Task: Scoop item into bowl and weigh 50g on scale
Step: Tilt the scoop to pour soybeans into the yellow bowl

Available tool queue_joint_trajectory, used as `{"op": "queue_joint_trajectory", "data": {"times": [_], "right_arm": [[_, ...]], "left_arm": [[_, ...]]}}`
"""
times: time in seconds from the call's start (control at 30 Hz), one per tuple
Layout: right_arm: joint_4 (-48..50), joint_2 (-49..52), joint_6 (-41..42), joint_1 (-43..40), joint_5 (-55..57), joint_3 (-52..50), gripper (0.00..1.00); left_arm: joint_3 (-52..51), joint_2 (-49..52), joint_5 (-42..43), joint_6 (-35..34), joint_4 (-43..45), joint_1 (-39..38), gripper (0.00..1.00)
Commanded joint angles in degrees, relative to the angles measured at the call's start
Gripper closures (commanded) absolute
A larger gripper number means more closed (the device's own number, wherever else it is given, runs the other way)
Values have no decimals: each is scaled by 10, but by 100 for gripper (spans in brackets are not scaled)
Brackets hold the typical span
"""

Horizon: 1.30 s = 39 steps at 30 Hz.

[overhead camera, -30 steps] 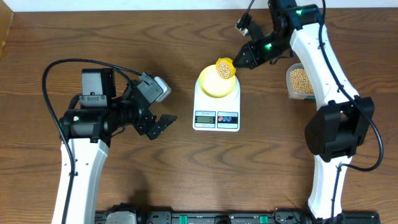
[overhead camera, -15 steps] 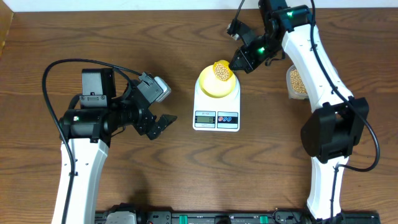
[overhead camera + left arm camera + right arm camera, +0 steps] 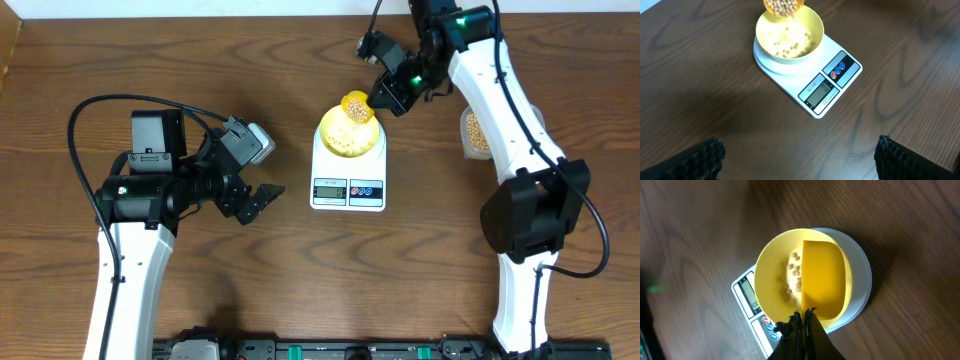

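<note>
A pale yellow bowl (image 3: pixel 330 130) sits on the white scale (image 3: pixel 348 190) at the table's middle. My right gripper (image 3: pixel 385 97) is shut on the handle of a yellow scoop (image 3: pixel 356 106), which is tipped over the bowl's far rim. Tan beans (image 3: pixel 790 49) spill from the scoop (image 3: pixel 784 6) into the bowl (image 3: pixel 812 25). In the right wrist view the scoop (image 3: pixel 825 280) covers half the bowl (image 3: pixel 772 275), with beans (image 3: pixel 795 272) beside it. My left gripper (image 3: pixel 262 197) hangs open left of the scale, its fingers (image 3: pixel 705 157) wide apart over bare wood.
A clear tub (image 3: pixel 474 130) of beans stands at the right, partly hidden behind the right arm. The scale's display and three buttons (image 3: pixel 825 90) face the table's front edge. A black rail runs along that edge.
My right gripper has moved left and tilted the scoop further over the bowl, and beans now fall into it. The left arm has not moved.
</note>
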Motion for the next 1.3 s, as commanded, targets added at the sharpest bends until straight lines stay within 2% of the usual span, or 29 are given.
{"op": "queue_joint_trajectory", "data": {"times": [0.0, 0.77, 1.27], "right_arm": [[6, -2, -53, 7, -2, 13, 99], [7, -4, -136, 10, 2, 13, 99], [6, -14, -155, 23, 51, 14, 99]], "left_arm": [[3, 0, 5, 10, 0, 3, 2], [3, 0, 5, 10, 0, 3, 2], [3, 0, 5, 10, 0, 3, 2]]}}
